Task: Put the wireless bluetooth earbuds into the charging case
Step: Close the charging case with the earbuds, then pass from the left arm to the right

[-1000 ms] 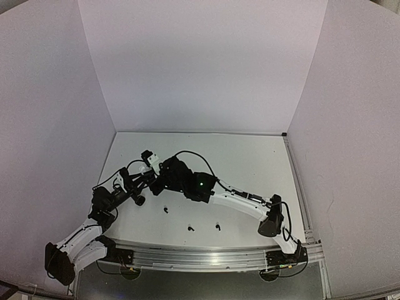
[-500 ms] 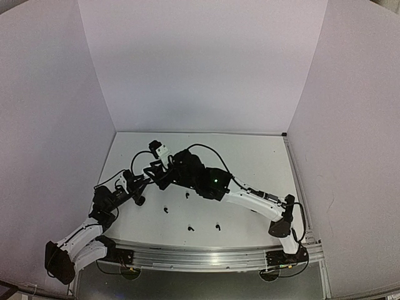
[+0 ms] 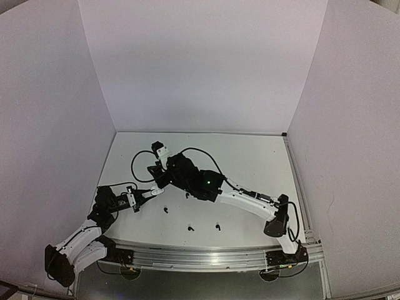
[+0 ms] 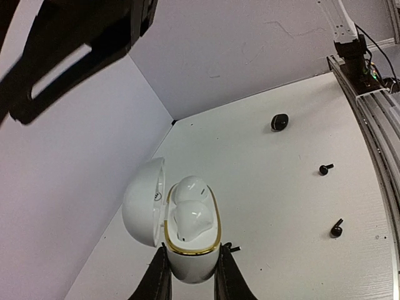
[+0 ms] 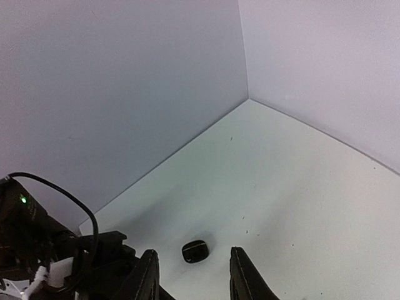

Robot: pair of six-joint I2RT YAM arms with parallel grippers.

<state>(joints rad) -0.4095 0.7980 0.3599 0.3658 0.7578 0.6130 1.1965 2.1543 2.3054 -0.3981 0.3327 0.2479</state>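
The left gripper [image 4: 194, 259] is clamped shut on the charging case [image 4: 190, 265], one finger on each side of its lower body. In the top view it sits at about 9 o'clock on the table [image 3: 250, 156], with the case jutting from its tips.

The right gripper [image 5: 192, 262] stands partly open, a clear gap between its fingers [image 5: 147, 275] and nothing held or touched. In the top view it hangs just beyond the case, at roughly 12 o'clock from it. In the left wrist view it shows only as a dark blur at 10 o'clock.

The case is white and rounded with a thin gold rim; its lid [image 4: 142, 201] is swung open toward 9 o'clock. Two white earbuds [image 4: 189, 220] lie in the wells, one above the other (glossy, stems hidden).

On the bare table the nearer black earbud [image 4: 337, 230] lies at 3 o'clock from the case and the farther black earbud [image 4: 325, 169] at 2 o'clock; the two are well apart. A black pebble-shaped case [image 4: 279, 122] rests farther off at 1 o'clock.

The right wrist view shows a small black rounded object [image 5: 195, 251] on the table beyond the fingertips; I cannot tell whether it is that same pebble.
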